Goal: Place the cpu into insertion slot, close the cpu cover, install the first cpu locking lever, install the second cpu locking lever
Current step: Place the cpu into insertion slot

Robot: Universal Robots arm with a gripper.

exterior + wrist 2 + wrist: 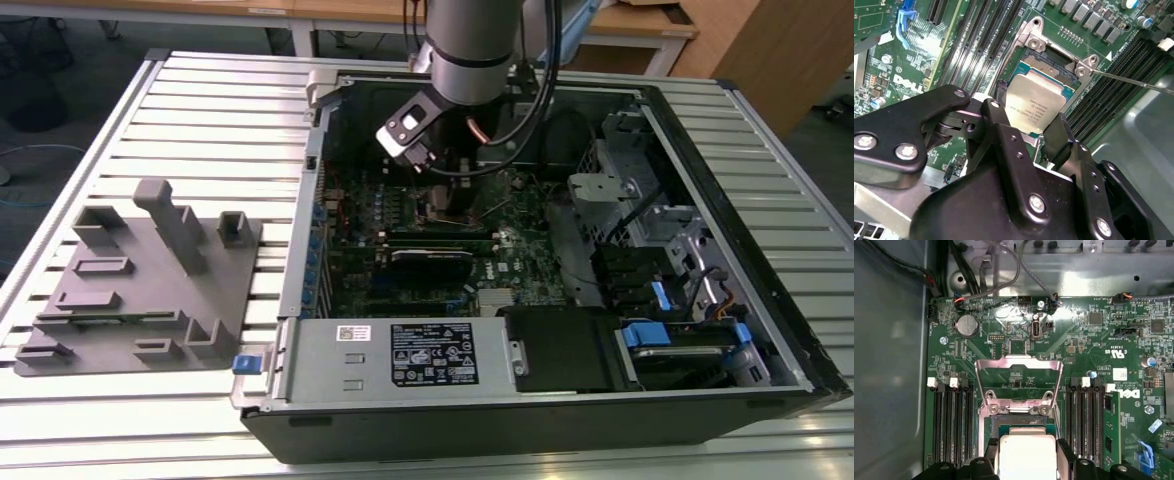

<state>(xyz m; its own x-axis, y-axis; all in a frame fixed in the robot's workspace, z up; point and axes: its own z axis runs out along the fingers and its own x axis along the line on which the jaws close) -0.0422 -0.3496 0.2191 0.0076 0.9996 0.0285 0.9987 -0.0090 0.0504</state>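
**Holding cpu [1038,102] above insertion slot [1048,66]**

The gripper [1026,120] is clamped on the cpu's opposite edges. The chip hangs between its fingers, just over the insertion slot, and the cpu cover [1019,360] stands swung open beyond the slot.

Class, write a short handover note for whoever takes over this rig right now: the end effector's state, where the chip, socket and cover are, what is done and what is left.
End effector: shut on the chip, gripping two opposite edges.
Chip: over the socket; I cannot tell whether it is seated.
Cover: flipped open, off the socket.
One lever: raised, unlatched.
Done: chip is at the socket.
Left: release of the chip, cover shut, both levers latched.
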